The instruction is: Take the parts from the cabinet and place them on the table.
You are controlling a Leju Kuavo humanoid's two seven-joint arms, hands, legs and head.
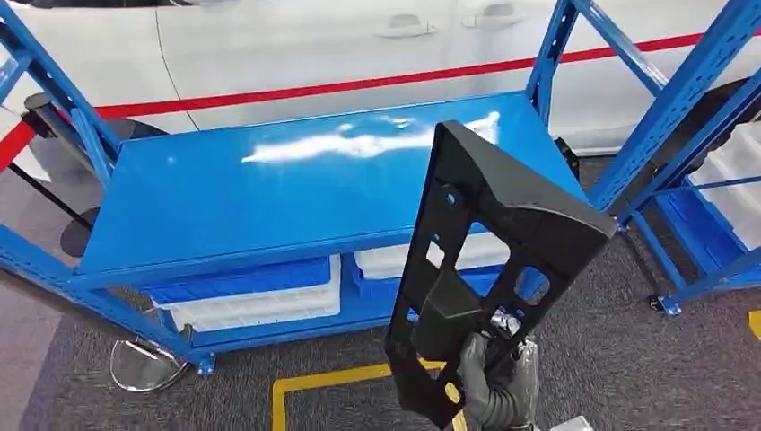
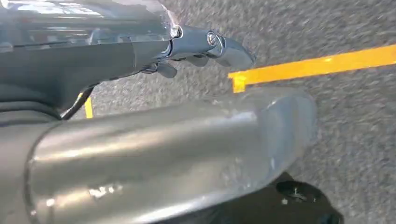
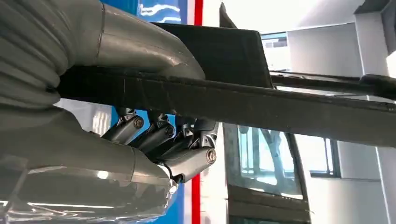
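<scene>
A large black plastic part [image 1: 502, 224] with several cut-outs stands tilted in front of the blue table [image 1: 269, 197], its top end over the table's right front corner. My right hand [image 1: 498, 382] grips its lower end from below. In the right wrist view the hand [image 3: 154, 140] wraps its fingers [image 3: 187, 161] under a flat bar of the black part [image 3: 280, 107], thumb on the other side. My left hand [image 2: 187, 93] hangs over grey carpet with nothing between its thumb and its fingers [image 2: 210, 44]. The blue tabletop is bare and glossy.
Under the tabletop a shelf holds white bins [image 1: 260, 305]. A blue rack [image 1: 682, 99] with a white bin [image 1: 736, 180] stands at the right. A white car [image 1: 314, 45] with a red stripe is behind. Yellow floor tape [image 1: 332, 382] and a round stand base [image 1: 144, 364] are in front.
</scene>
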